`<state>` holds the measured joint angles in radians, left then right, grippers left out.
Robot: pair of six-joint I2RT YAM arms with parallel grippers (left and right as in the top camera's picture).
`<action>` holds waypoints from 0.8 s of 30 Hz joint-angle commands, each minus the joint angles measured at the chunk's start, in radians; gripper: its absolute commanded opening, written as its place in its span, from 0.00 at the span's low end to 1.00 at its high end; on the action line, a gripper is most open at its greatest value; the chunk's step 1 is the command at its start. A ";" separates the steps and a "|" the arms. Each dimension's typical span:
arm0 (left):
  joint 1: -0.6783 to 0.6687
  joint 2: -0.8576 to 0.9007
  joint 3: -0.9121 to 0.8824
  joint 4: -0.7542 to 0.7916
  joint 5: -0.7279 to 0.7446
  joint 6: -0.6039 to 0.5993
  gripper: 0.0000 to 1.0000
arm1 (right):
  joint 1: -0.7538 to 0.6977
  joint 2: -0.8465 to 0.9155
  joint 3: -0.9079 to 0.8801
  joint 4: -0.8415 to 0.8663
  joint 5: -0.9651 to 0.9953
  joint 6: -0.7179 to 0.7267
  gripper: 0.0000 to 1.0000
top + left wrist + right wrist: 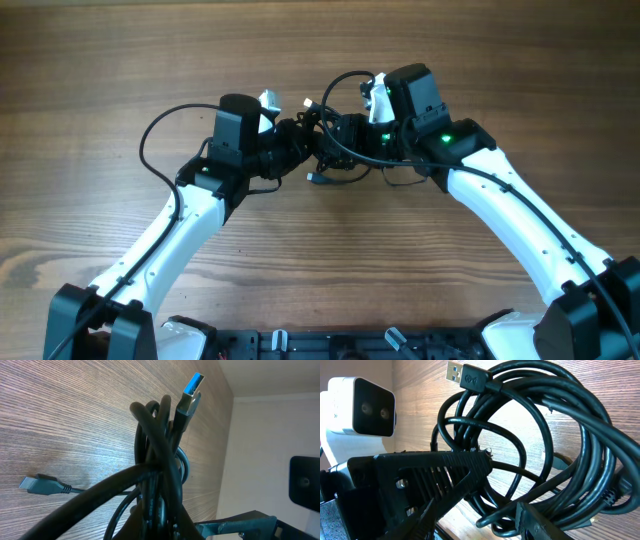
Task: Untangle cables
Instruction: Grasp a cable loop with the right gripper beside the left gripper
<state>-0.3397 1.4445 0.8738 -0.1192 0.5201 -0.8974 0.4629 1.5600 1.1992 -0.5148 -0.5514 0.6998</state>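
The cables (325, 165) are a knot of thin black cords hanging between my two grippers, just above the middle of the table. My left gripper (293, 142) is shut on several strands; in its wrist view they run up from the left gripper (160, 529) to a blue-tongued USB plug (192, 390). Another dark plug (40, 485) hangs above the wood. My right gripper (347, 135) is at the knot's right side. In the right wrist view the right gripper (502, 486) stands open, its ribbed finger (440, 472) poked through the coil of cables (570, 445), with loose strands between the jaws. The same USB plug (466, 377) sticks out at the top.
Bare wooden table (320, 270) lies all around the arms. A thin black wire loop (150, 135) arcs out beside the left arm. The left arm's white camera housing (362, 407) is close to the right gripper's ribbed finger.
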 commanded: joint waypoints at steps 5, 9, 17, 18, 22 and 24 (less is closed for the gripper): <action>-0.018 -0.023 0.021 0.025 0.001 -0.009 0.04 | 0.035 0.007 -0.014 -0.014 0.089 0.008 0.53; -0.018 -0.023 0.021 0.025 0.001 -0.008 0.04 | 0.035 0.011 -0.014 -0.060 0.119 0.007 0.53; -0.018 -0.023 0.020 0.024 0.001 -0.008 0.04 | 0.035 0.040 -0.015 -0.154 0.169 -0.049 0.49; -0.018 -0.023 0.021 0.025 0.001 -0.008 0.04 | 0.035 0.040 -0.015 -0.171 0.190 -0.053 0.49; -0.018 -0.023 0.020 0.025 0.001 -0.008 0.04 | 0.035 0.041 -0.015 -0.183 0.204 -0.068 0.29; -0.018 -0.023 0.021 0.025 0.001 -0.008 0.04 | 0.035 0.041 -0.015 -0.196 0.204 -0.072 0.12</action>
<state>-0.3592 1.4445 0.8738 -0.1123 0.5041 -0.8970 0.4953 1.5784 1.1992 -0.6949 -0.3912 0.6445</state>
